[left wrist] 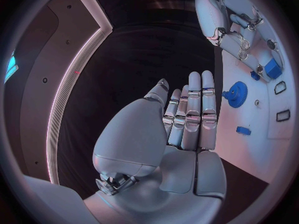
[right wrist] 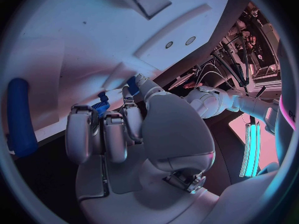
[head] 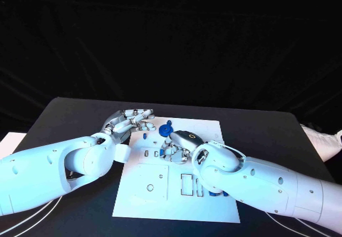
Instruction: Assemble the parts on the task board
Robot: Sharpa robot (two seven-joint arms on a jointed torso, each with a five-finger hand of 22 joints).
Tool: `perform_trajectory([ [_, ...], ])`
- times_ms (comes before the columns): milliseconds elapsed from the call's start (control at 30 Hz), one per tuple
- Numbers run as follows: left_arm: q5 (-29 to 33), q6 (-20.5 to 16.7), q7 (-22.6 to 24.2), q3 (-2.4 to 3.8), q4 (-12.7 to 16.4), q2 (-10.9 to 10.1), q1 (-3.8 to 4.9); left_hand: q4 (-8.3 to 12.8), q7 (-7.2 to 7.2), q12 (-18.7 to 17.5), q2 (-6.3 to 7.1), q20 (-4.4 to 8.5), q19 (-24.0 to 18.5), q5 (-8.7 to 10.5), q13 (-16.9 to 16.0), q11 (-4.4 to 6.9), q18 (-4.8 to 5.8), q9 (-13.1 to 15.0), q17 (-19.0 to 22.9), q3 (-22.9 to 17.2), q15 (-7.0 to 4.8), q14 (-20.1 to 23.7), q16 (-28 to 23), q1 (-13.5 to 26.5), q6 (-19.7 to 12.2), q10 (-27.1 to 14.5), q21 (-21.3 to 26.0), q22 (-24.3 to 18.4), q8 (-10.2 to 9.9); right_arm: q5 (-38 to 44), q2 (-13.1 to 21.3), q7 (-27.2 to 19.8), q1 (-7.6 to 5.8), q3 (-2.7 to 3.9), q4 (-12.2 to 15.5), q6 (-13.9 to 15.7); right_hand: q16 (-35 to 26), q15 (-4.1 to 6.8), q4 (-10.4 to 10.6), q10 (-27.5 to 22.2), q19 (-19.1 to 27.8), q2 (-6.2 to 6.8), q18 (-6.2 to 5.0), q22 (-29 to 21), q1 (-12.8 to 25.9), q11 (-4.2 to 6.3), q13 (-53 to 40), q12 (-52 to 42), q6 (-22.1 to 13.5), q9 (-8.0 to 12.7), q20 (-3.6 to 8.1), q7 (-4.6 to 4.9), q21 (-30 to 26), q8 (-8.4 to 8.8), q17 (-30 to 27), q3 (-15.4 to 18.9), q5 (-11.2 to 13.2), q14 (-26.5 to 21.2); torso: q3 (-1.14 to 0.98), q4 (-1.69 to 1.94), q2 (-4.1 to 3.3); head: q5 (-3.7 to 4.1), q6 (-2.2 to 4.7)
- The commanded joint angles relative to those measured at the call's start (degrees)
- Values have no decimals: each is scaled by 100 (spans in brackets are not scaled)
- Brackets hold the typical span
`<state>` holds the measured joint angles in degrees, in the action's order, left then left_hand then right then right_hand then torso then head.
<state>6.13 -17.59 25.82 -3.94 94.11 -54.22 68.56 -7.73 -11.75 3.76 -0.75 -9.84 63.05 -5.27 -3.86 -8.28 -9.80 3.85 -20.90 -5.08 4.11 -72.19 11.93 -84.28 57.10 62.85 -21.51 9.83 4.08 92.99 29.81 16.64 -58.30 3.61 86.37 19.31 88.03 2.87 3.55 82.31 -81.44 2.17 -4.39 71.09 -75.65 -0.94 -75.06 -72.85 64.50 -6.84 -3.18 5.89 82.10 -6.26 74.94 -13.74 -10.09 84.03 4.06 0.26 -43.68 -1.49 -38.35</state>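
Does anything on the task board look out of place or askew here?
Nothing stands out. The task board lies flat on the black table, a blue gear and small blue parts sit near its far end, and the right hand works over them.

I was working in what looked like a robotics lab or demo studio: a black table (head: 271,128) stood before black drapes (head: 171,49), and the right wrist view caught racks of cabled equipment (right wrist: 249,40) and glowing light strips (right wrist: 250,152).
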Motion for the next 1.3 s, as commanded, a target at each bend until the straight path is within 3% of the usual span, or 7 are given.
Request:
perform_trajectory([
  [33, 21, 118, 7, 4, 9, 16, 3, 3, -24, -17, 48, 1, -30, 13, 7, -2, -46, -7, -6, -27, 2, 35, -34, 0, 2, -43, -30, 5, -34, 110, -22, 74, 11, -8, -28, -197, -45, 4, 25, -52, 18, 32, 60, -12, 67, -18, -176, 59, -63, 9, 4, 9, -18, 38, 1105, 25, -19, 508, -4, -3, -7, 0, 1],
  [367, 21, 113, -5, 4, 8, 28, 3, 5, -25, -17, 50, 0, -34, 13, 7, -3, -46, -7, -10, -32, 3, 38, -38, 2, 0, -46, -31, 6, -34, 186, -35, 112, 13, -15, -68, -342, -110, -39, 29, -161, 50, 123, 48, -82, 139, -72, -55, 254, -197, 19, -32, 72, -59, 140, 1007, 74, -39, 484, -5, -3, -5, -18, -1],
  [867, 21, 118, -14, 4, 3, 33, 3, 8, -24, -19, 52, -1, -38, 12, 8, -4, -46, -8, -16, -39, 4, 40, -42, 5, -5, -52, -33, 7, -36, 218, -37, 134, 14, -20, -65, -316, -149, -77, 48, -208, 58, 204, 44, -106, 217, -116, -8, 339, -316, 25, -68, 123, -79, 225, 952, 126, -52, 472, -1, 2, -2, 8, -17],
  [1300, 20, 125, -22, 4, 4, 31, 3, 11, -25, -20, 57, -1, -41, 12, 8, -5, -45, -8, -20, -43, 5, 41, -46, 7, -10, -57, -33, 8, -38, 242, -38, 175, 14, -21, -64, -240, -260, -127, 153, -398, 98, 317, 26, -201, 394, -175, 228, 698, -558, 29, -120, 181, -139, 272, 802, 304, 178, 435, 0, 3, -1, 21, -10],
])
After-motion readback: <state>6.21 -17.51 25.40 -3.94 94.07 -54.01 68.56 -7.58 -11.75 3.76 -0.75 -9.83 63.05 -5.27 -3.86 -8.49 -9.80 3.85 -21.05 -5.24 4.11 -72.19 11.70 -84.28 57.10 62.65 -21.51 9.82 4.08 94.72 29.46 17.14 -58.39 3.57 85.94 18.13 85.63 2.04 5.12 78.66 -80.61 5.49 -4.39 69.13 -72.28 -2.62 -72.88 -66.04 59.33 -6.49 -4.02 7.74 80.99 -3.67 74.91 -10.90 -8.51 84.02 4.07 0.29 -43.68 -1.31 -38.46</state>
